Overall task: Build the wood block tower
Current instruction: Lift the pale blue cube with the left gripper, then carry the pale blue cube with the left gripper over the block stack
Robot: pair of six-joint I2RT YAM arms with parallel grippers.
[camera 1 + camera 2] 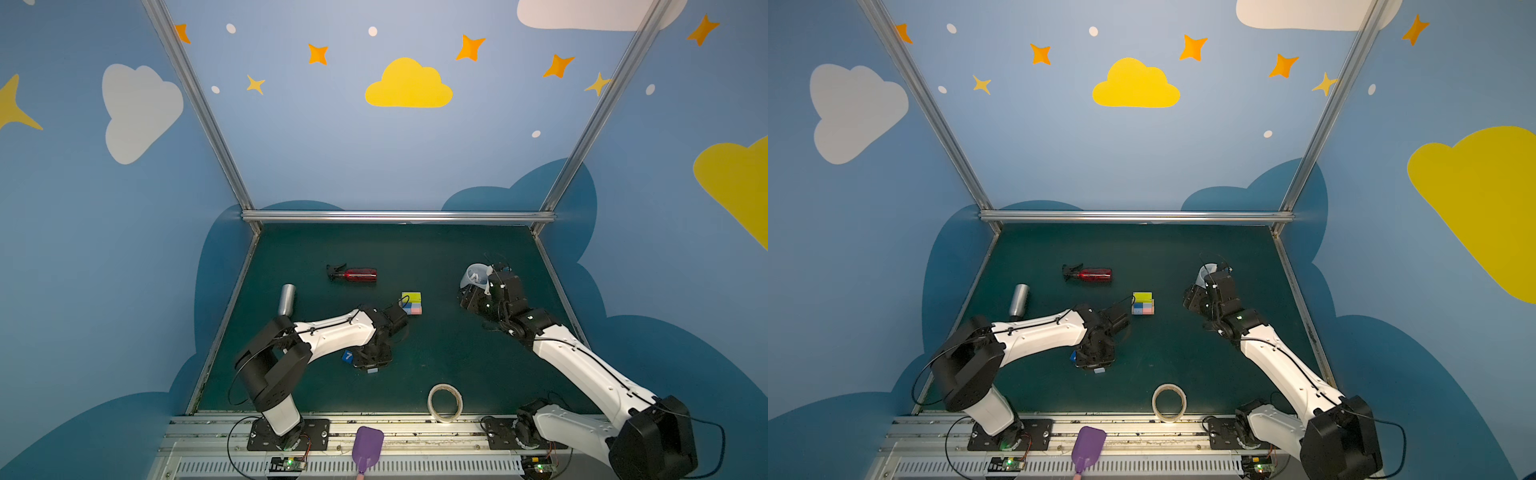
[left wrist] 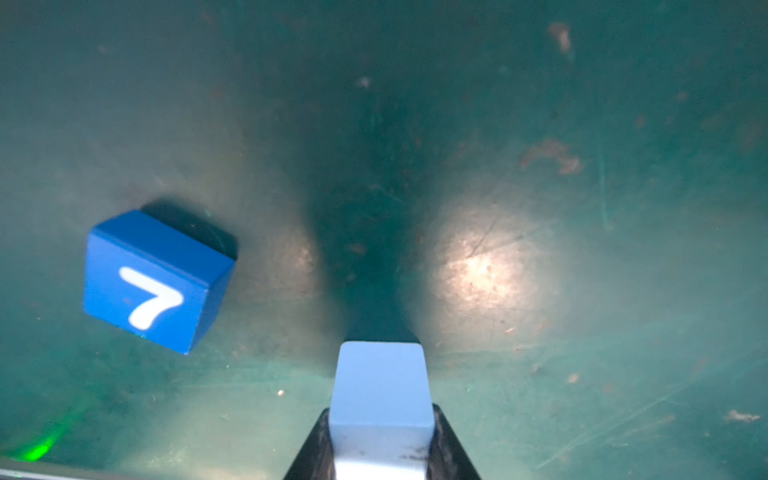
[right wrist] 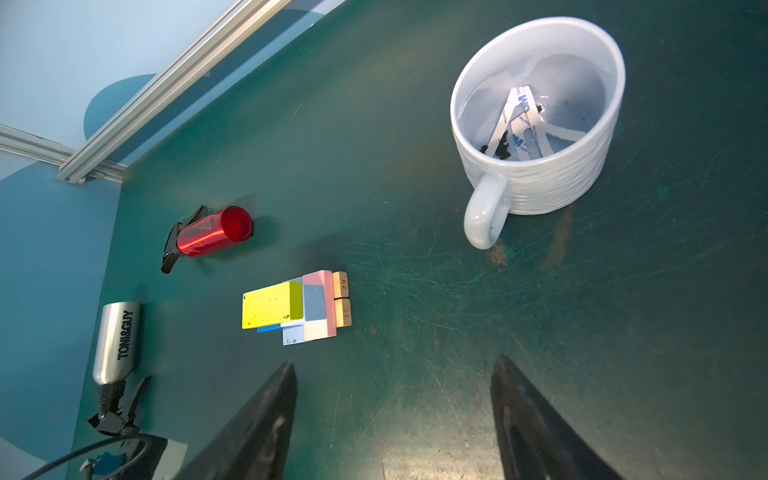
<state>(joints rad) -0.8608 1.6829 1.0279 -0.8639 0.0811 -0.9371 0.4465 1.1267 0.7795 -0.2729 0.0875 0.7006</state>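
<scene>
The partly built wood block tower (image 1: 411, 303) (image 1: 1143, 303) stands mid-table: a yellow-green flat block on top of light-blue, pink and blue blocks (image 3: 297, 307). My left gripper (image 1: 372, 365) (image 2: 380, 419) points down at the mat nearer the front and is shut on a light-blue block (image 2: 380, 382). That block shows just below the gripper in a top view (image 1: 372, 370). A dark blue cube marked with a white "7" (image 1: 347, 355) (image 2: 153, 282) lies loose on the mat just to its left. My right gripper (image 1: 467, 301) (image 3: 395, 415) hangs open and empty, right of the tower.
A white mug (image 1: 473, 274) (image 3: 536, 116) with paper strips sits by the right gripper. A red bottle (image 1: 357, 274) lies behind the tower. A silver bottle (image 1: 286, 299) lies to the left. A tape roll (image 1: 444, 402) and a purple tool (image 1: 366, 446) are at the front edge.
</scene>
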